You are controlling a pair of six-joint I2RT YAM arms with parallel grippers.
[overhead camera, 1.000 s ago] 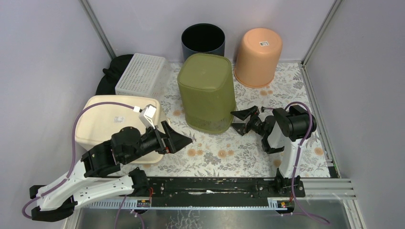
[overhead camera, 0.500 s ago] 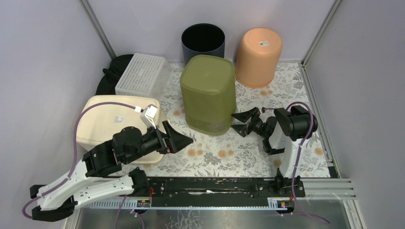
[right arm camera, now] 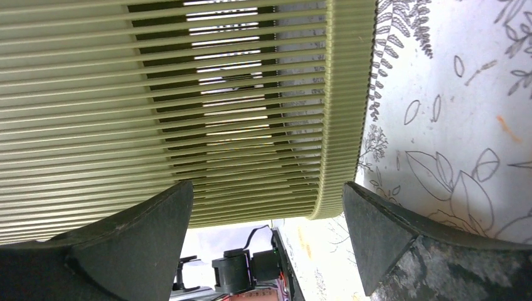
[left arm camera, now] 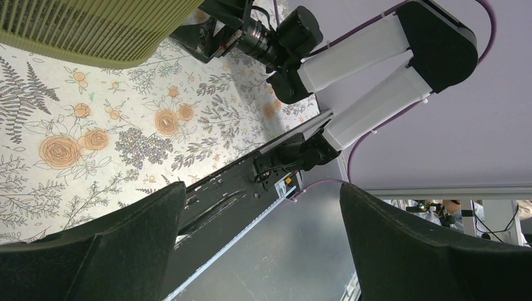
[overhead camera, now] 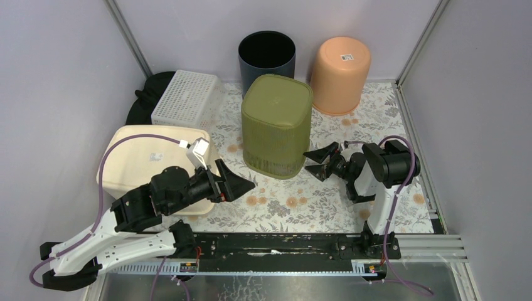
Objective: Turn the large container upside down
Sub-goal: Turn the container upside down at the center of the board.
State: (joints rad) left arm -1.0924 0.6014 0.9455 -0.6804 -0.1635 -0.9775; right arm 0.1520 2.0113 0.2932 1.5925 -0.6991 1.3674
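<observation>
Standing bottom-up on the table (overhead camera: 313, 202), the green bin (overhead camera: 276, 122) has the right end effector (overhead camera: 310, 163) just beside its rim, jaws apart; the left end effector (overhead camera: 238, 177) gapes too, empty.

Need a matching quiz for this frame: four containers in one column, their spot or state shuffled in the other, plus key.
Column 1
1. green bin
2. orange bucket
3. black bin
4. white basket

Column 2
A. back left
B. back right, base up
C. centre, base up
D. upright, mouth open, at the back

Pairs: 1-C; 2-B; 3-D; 4-A
</observation>
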